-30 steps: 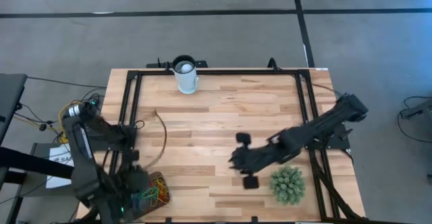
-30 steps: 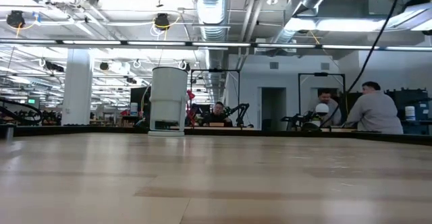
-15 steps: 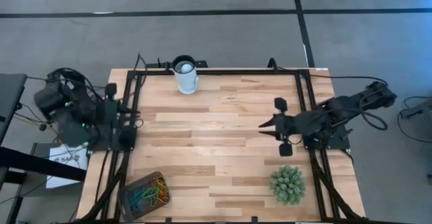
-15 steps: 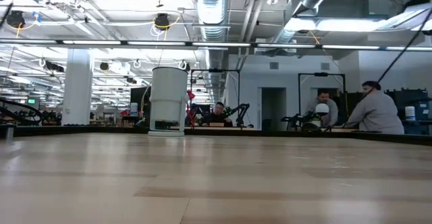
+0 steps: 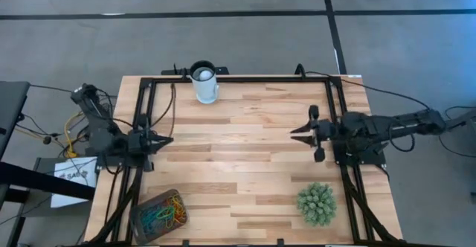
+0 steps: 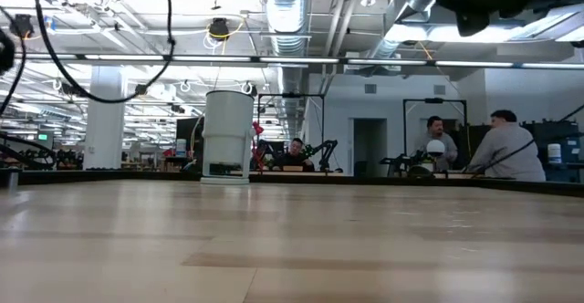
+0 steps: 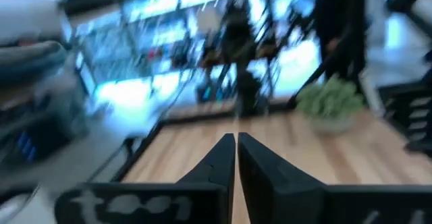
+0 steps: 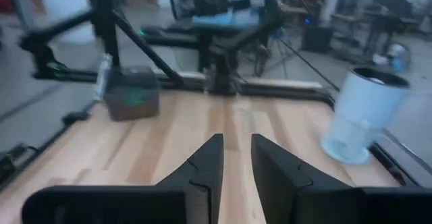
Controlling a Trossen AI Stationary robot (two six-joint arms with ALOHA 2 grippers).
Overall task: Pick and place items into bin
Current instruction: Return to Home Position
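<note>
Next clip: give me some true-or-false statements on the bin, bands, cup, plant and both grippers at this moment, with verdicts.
The bin holds coloured bands. True.
The left gripper hovers over the bin. False: it sits by the table's left edge, apart from the bin, jaws shut on nothing.
The white cup stands upright at the table's far edge. True.
The plant ball lies inside the bin. False: it sits on the table, on the right arm's side.
The right gripper grips a band. False: its jaws are open and empty.
</note>
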